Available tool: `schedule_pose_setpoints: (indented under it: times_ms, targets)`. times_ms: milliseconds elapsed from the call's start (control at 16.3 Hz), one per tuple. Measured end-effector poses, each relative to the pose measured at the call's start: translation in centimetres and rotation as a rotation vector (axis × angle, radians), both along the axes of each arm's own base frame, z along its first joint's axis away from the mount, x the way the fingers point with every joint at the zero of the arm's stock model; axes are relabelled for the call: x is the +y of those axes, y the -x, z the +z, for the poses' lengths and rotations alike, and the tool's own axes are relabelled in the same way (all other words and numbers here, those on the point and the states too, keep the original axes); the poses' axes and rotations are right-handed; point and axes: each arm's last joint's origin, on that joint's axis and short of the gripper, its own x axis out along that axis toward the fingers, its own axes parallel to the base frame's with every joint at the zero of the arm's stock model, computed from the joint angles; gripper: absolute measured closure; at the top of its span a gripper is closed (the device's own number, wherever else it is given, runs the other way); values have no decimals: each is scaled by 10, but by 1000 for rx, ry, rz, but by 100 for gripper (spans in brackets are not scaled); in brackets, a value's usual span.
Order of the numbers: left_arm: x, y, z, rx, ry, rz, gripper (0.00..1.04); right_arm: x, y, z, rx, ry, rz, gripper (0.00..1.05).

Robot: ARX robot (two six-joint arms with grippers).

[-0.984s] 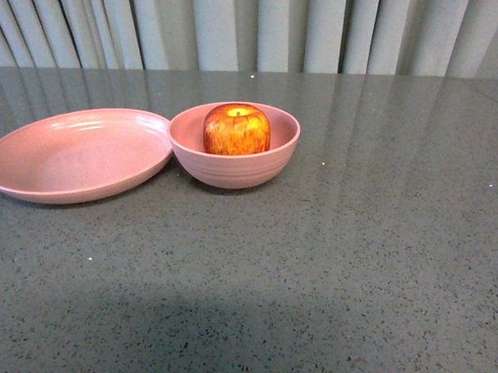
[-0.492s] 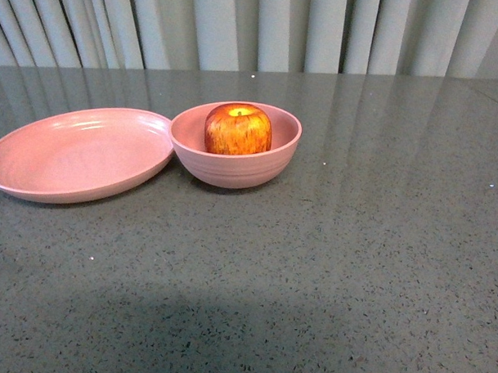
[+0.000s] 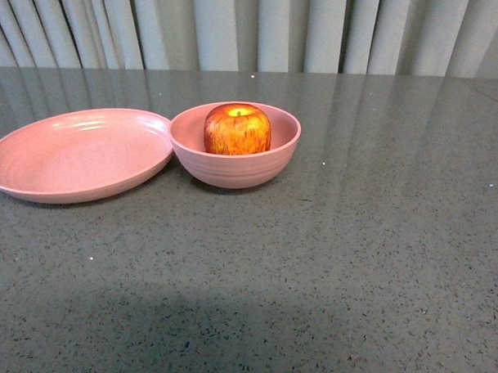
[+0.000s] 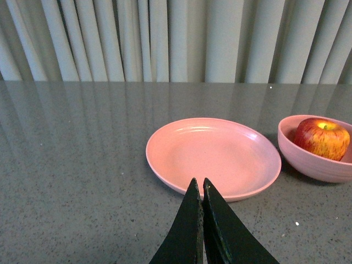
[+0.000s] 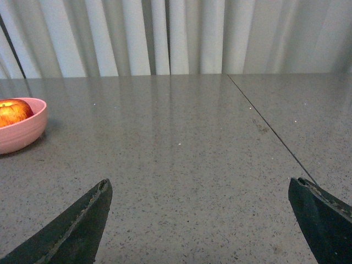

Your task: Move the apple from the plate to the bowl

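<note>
Sitting upright in the bowl (image 3: pixel 234 153), the apple (image 3: pixel 238 130) is well apart from both my arms. My left end effector (image 4: pixel 201 190) is clenched, tips together, just short of the plate's (image 4: pixel 213 156) near rim, with the bowl off to its right. My right end effector (image 5: pixel 201 190) is spread wide, released, over bare bench (image 3: pixel 353 264); the bowl lies far to its left, cut off at that picture's edge. I count one apple, one bowl, one plate (plate and bowl seem to touch, though I cannot tell for sure)
</note>
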Motion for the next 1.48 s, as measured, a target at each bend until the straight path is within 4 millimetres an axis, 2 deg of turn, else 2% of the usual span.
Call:
schedule_pose_setpoints:
  times_ms: [676,984,1107,1168,1476]
  targets:
    - [0,19,-25,-10,0,-2,104,0,0,0,0,0,0,7]
    - [0,24,-25,-16,0,0,104,0,0,0,0,0,0,7]
    - [0,34,-31,28,0,2,104,0,0,0,0,0,0,7]
    - [0,35,-26,-26,-1,-2,104,0,0,0,0,0,0,7]
    - [0,35,-29,-2,-1,0,104,0,0,0,0,0,0,7]
